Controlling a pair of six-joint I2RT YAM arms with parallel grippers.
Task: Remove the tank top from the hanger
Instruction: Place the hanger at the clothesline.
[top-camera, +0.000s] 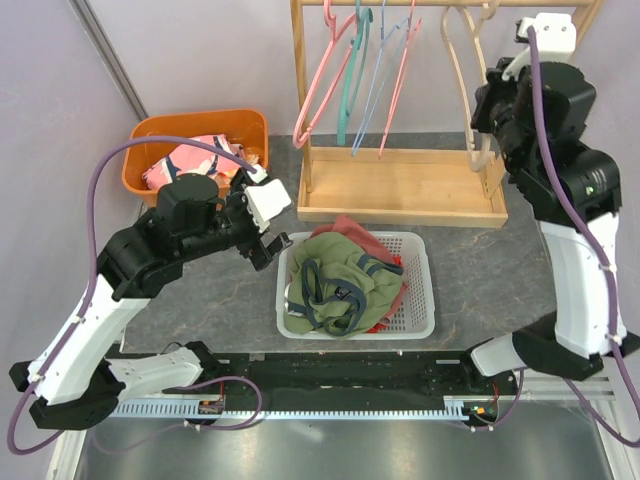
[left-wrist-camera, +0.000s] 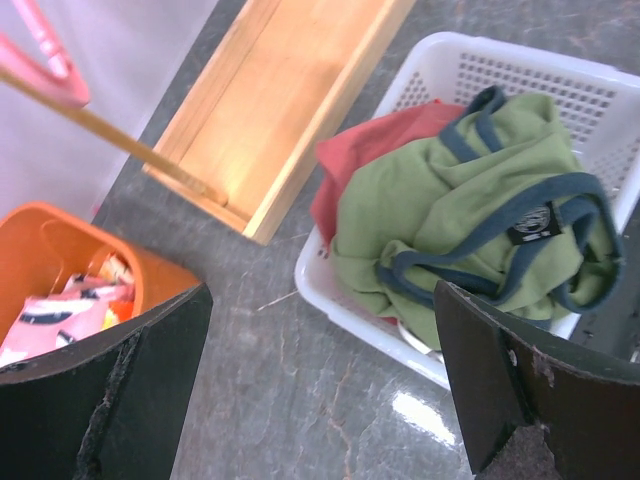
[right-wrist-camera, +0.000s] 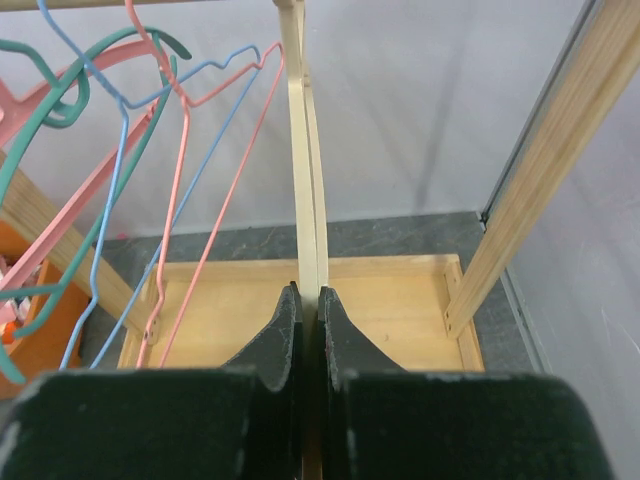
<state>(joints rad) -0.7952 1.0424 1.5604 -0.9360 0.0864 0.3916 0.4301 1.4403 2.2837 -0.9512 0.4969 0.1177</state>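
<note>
Two pincers of mine are shown. My left pincer (top-camera: 264, 240) hangs over the grey desk (top-camera: 470, 270) with its jaws spread wide and nothing between them. In the top view the white basket (top-camera: 425, 300) lies at its 3 o'clock and the orange bin (top-camera: 200, 125) at its 10 o'clock. The green tank top (top-camera: 345, 285), edged in dark blue, lies crumpled in the basket on a red garment (top-camera: 350, 230), which shows at the tank top's 12 o'clock. The wooden rack (top-camera: 400, 185) stands at 12 o'clock from the basket. My right pincer (right-wrist-camera: 318, 300) is raised at the rack's 3 o'clock end, jaws pressed narrow on the lower part of a pale wooden hanger (right-wrist-camera: 308, 200). That hanger is bare and hangs well apart from the tank top.
</note>
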